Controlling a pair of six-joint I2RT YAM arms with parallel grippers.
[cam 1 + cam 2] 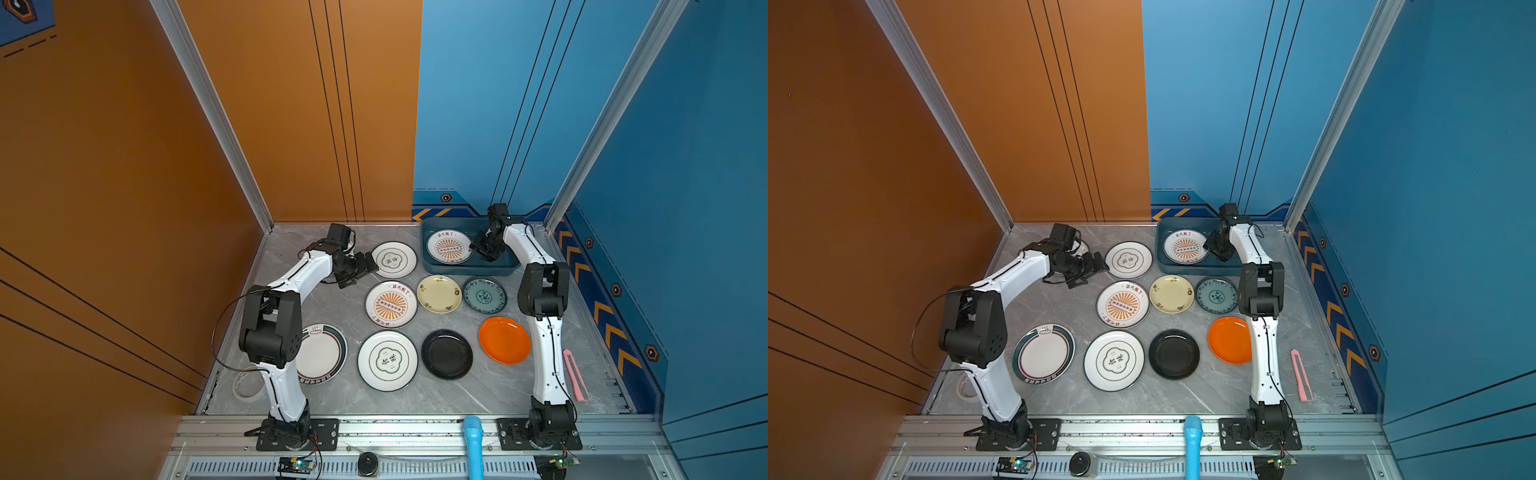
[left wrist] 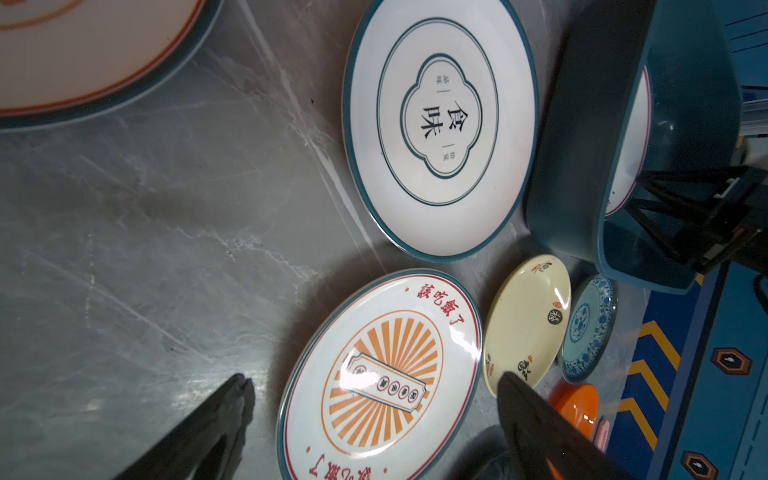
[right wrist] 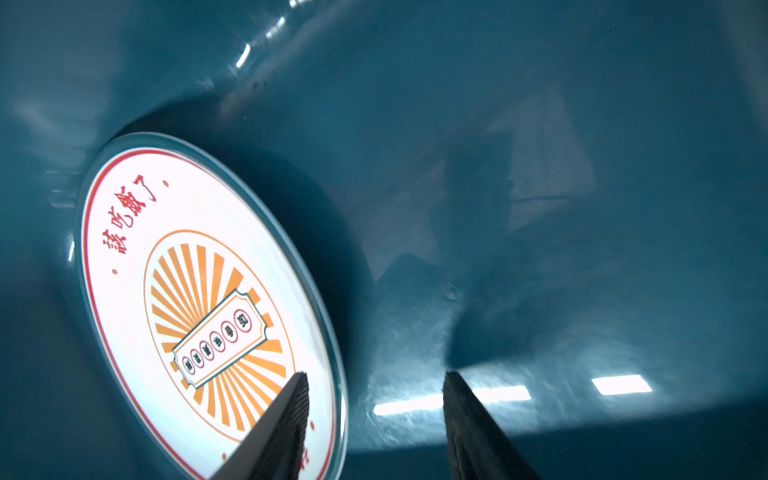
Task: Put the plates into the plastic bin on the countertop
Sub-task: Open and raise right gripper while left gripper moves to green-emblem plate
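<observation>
1. Ten plates are showing across the views. One is lying flat inside the plastic bin [image 1: 469, 271] and nine are lying on the countertop [image 1: 332, 399].
2. By kind, I am counting:
   - three with an orange sunburst: the binned sunburst plate [image 1: 449, 247], the loose sunburst plate [image 1: 390, 305] and one partly hidden behind the left gripper
   - two with a green emblem: the far emblem plate [image 1: 393, 259] and the near emblem plate [image 1: 387, 360]
   - one dark-rimmed plate [image 1: 322, 353]
   - one cream plate [image 1: 439, 294]
   - one teal-patterned plate [image 1: 484, 295]
   - one orange plate [image 1: 504, 340]
   - one black plate [image 1: 446, 354]
3. All are round, shallow and glossy, and the black one is looking the least shiny.
4. The bin is standing at the far right of the countertop. It is rectangular with rounded corners, of smooth, shiny dark teal plastic. The countertop is flat grey marble pattern with white veins.
5. The right gripper [image 3: 376, 374] is hanging inside the bin with its jaws parted and clasping nothing. One finger is showing just over the binned plate's rim.
6. The left gripper [image 2: 372, 375] is hovering with its jaws spread wide and empty, just beside the far emblem plate.
7. One tape roll [image 1: 248, 384] is lying at the near left.
</observation>
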